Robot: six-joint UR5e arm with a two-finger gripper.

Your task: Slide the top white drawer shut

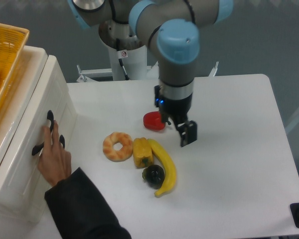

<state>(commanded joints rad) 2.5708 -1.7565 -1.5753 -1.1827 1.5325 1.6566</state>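
Note:
The top white drawer (50,89) is the glossy cream front at the left edge, with a curved black handle (49,124). A person's hand (55,160) in a dark sleeve rests on the front, fingers at the handle. I cannot tell how far the drawer stands out. My gripper (177,127) hangs over the middle of the table, far right of the drawer, above a red pepper (153,121). Its black fingers (188,134) stand apart and hold nothing.
A woven yellow basket (7,55) sits on top of the cabinet. On the white table (239,149) lie a bagel (118,146), a yellow pepper (142,152), a banana (167,169) and a dark round fruit (153,175). The arm's base (122,47) stands behind.

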